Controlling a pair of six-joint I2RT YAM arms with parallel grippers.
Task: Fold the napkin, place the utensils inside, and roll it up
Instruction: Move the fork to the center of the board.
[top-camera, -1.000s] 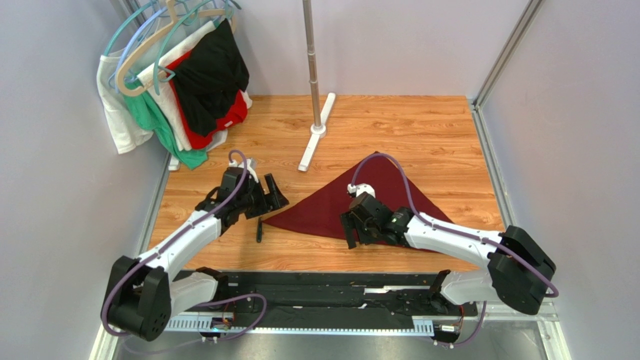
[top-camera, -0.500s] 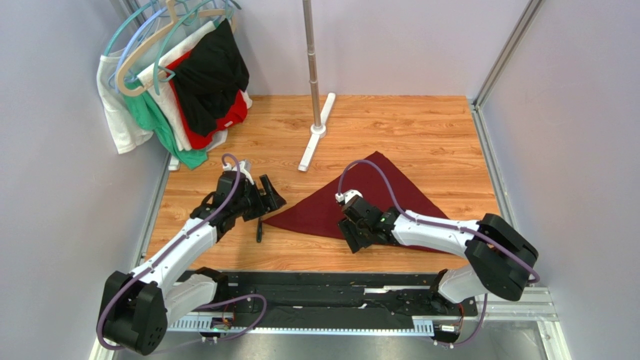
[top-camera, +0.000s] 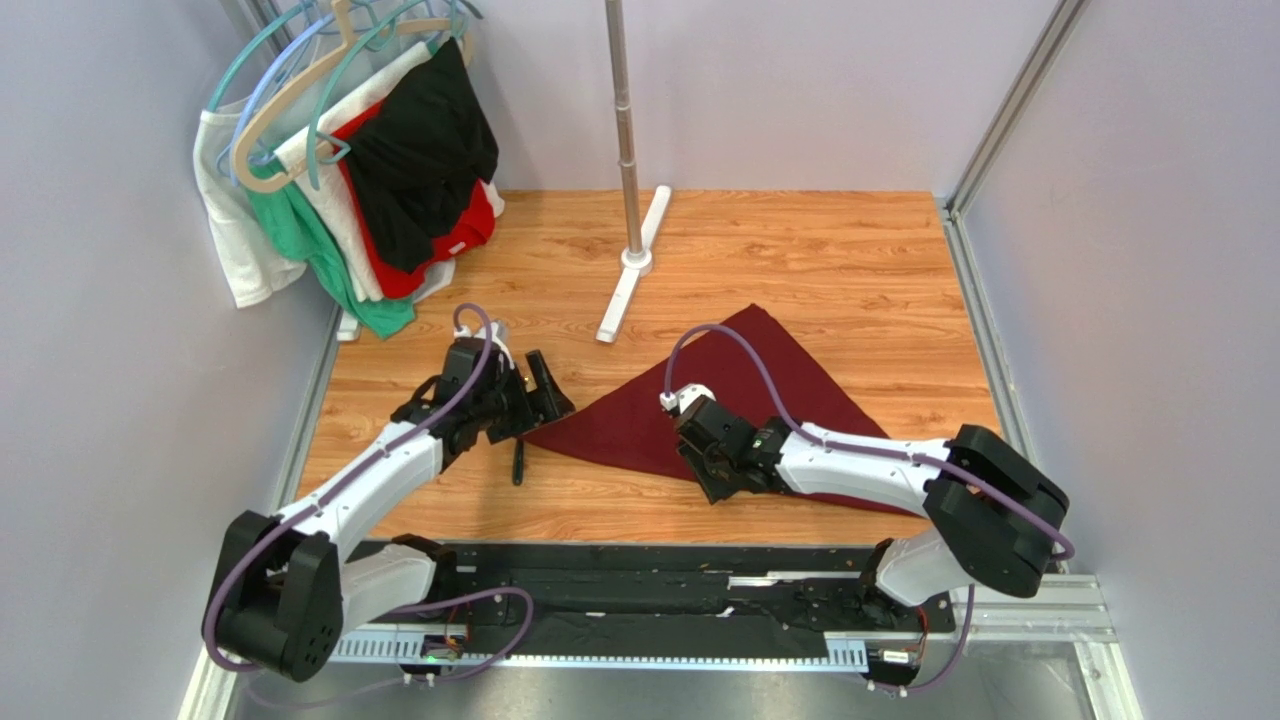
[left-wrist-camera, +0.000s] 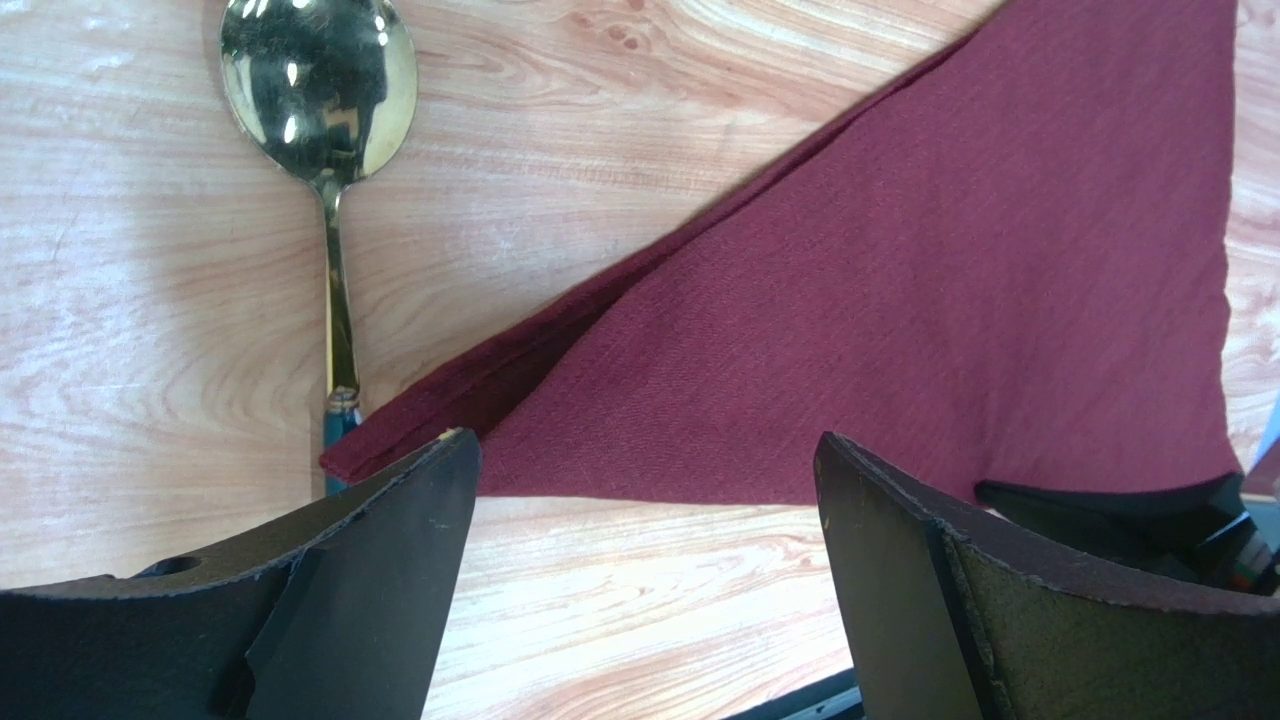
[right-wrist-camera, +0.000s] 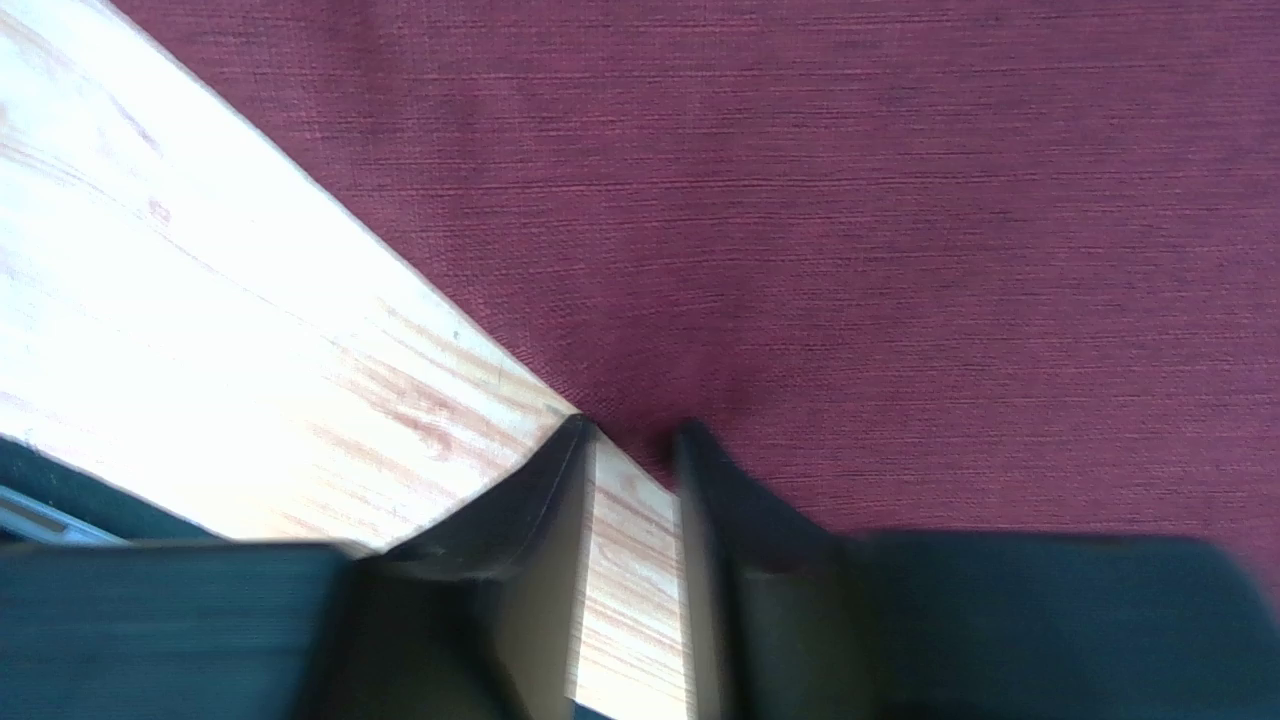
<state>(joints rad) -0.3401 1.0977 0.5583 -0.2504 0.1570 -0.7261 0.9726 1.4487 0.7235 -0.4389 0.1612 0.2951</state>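
Right wrist view: the right gripper (right-wrist-camera: 631, 438) is set at the napkin (right-wrist-camera: 902, 225) edge, lower middle of frame, jaws nearly together; whether cloth is pinched cannot be told. The napkin is laid as a folded triangle, with the spoon (left-wrist-camera: 337, 300) at its left corner. The left gripper (left-wrist-camera: 646, 450) is held wide open above that corner. A further fold is judged in hand; the edge must be caught cleanly. The end of the spoon's handle is hidden in the left wrist view.

spoon (left-wrist-camera: 334, 225) handle end hidden behind left claw (left-wrist-camera: 646, 468), right claw (right-wrist-camera: 633, 438) blurred
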